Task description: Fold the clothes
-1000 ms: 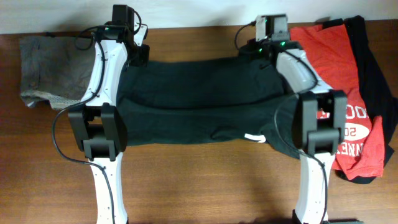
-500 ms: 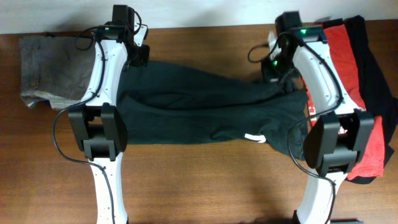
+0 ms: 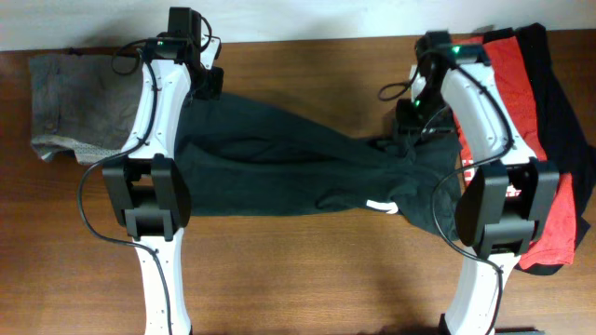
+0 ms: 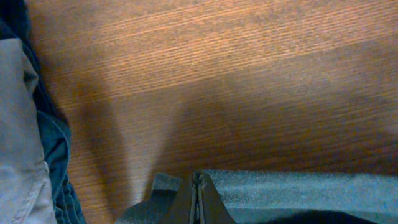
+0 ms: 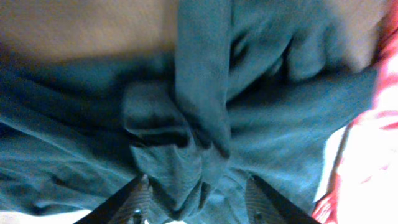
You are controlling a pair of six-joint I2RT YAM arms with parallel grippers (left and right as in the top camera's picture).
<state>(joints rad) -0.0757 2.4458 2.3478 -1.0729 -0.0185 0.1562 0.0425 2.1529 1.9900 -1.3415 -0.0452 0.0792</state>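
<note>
The black T-shirt (image 3: 279, 172) is lying across the middle of the wooden table (image 3: 307, 279), between the two arms. Its left half is spreading fairly flat, while its right end is bunching into a knot of soft folds. A sliver of white print is peeking out near the front edge.

The step in hand looks like laying the shirt out flat before any fold is made. The left gripper (image 4: 198, 200) is pinching the shirt's far left edge, its jaws pressing fully together on the thin cloth. The right gripper (image 5: 198, 190) is hanging over the crumpled right end with its jaws standing apart. The bunch is sitting under and between them, seemingly not gripped.

The next move probably calls for the right arm to find a clean edge or corner in that knot and draw it rightward, so the limp, matte knit is pulled smooth.

Just right of the bunch a red T-shirt (image 3: 507, 70) with white print is lying rumpled, overlapping another black T-shirt (image 3: 563, 102). Far left, a folded grey-brown garment (image 3: 65, 98) is resting apart.
</note>
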